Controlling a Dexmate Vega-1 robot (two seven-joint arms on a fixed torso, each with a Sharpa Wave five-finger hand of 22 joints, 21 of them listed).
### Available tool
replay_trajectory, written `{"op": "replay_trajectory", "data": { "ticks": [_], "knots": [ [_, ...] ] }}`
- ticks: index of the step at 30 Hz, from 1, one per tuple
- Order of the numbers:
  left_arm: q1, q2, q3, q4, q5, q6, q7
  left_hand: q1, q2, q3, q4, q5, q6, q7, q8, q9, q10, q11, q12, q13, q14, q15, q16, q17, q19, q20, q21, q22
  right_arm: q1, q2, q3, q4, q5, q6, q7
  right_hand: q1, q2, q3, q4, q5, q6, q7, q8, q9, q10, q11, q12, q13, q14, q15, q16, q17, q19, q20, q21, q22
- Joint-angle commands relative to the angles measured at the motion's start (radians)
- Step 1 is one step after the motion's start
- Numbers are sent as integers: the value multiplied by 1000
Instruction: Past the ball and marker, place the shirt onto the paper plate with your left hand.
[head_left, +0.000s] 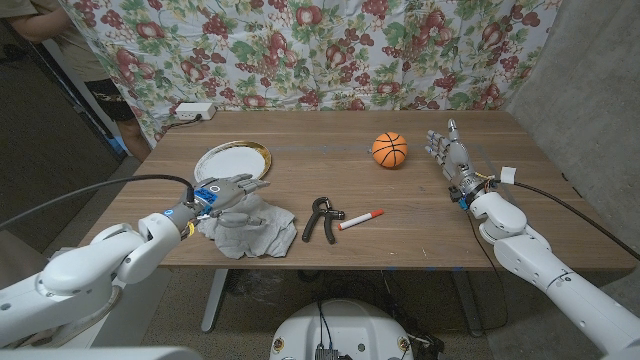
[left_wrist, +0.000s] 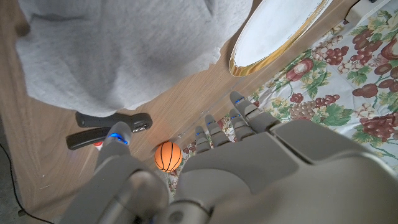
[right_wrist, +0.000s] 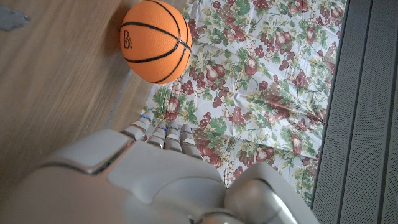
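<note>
The grey shirt (head_left: 245, 228) lies crumpled at lower left of the head view, just below the paper plate (head_left: 232, 158). The left hand (head_left: 226, 192) rests over its upper edge — it is open and not gripping the cloth. Right of centre, the ball (head_left: 390, 150) sits above the marker (head_left: 361, 219); the right hand (head_left: 450, 153) stands spread, holding nothing.
</note>
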Motion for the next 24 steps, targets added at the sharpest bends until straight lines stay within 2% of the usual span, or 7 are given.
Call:
{"op": "replay_trajectory", "data": {
  "ticks": [1,13,24],
  "knots": [
    [21,-103,-50,-9,74,-74,-67,17,-2,-11,-1,9,21,-3,13,2,19,0,10,2,20,-175,10,2,22,-90,11,1,-5,-2,3,-6,1,-5,-5,4,9,-3,-1,9,6,3,5,5,3,-4,5,5,1,-7,3,2,-2,-3,-5,2],
    [31,-171,-75,-19,105,-119,-117,23,-1,-16,0,12,35,-3,19,2,27,-2,12,2,28,-177,10,1,28,-91,11,0,2,0,-1,-2,-3,-7,-3,5,9,-3,-1,9,8,3,6,5,5,-4,6,5,1,-6,3,2,-1,-2,-5,2],
    [32,-214,-95,-18,124,-157,-144,28,0,-20,0,14,48,-2,25,1,34,-2,14,1,34,-177,9,0,31,-89,11,0,10,3,-8,1,-6,-15,-3,5,9,-3,-1,9,11,2,7,5,5,-4,6,5,0,-6,3,2,-1,-2,-4,2]
  ]
}}
